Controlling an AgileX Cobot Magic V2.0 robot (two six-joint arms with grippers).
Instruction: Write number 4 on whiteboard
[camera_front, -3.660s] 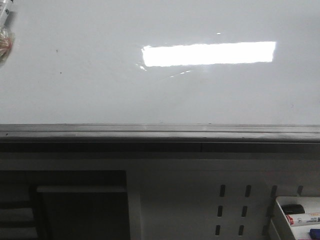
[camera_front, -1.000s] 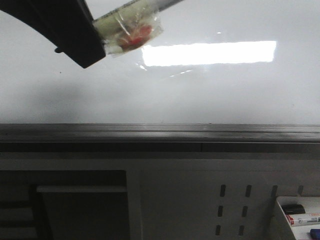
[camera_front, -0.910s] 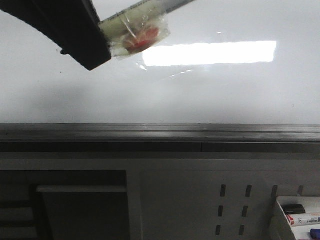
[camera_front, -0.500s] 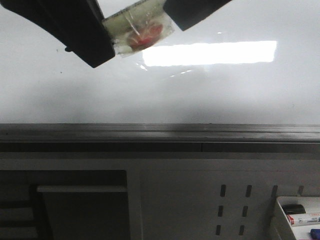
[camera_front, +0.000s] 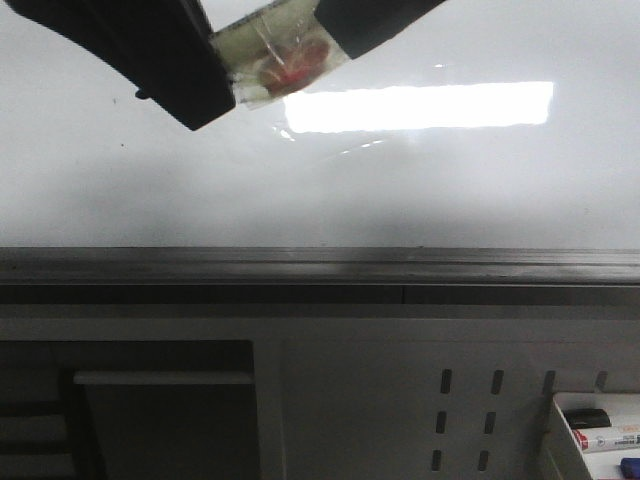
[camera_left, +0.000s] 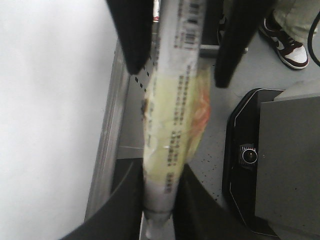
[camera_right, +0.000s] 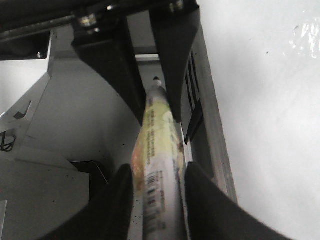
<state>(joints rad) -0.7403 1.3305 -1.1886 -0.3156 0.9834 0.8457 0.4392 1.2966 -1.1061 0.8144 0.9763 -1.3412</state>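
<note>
The whiteboard (camera_front: 400, 190) is glossy white with a bright rectangular reflection and a grey lower edge (camera_front: 320, 265); no number 4 is in view on it. High at the board's upper left, my left gripper (camera_front: 215, 75) is shut on a white marker (camera_front: 280, 50) wrapped in yellowish tape with a red patch. In the left wrist view the fingers (camera_left: 127, 200) press the marker (camera_left: 175, 125). My right gripper (camera_front: 340, 25) straddles the same marker from the other end. Its fingers (camera_right: 200, 200) stand on either side of the marker (camera_right: 157, 150) with small gaps.
Below the board's ledge is a grey perforated panel (camera_front: 400, 400) with slots and a dark opening (camera_front: 160, 410) at lower left. A white tray (camera_front: 553, 440) at lower right holds spare markers. A black robot base (camera_left: 270, 160) and a person's shoe (camera_left: 287, 42) show in the left wrist view.
Both grippers with the taped marker came into view from the upper left. Over the last second the right gripper slid in around the marker's free end and moved closer to the left gripper.
</note>
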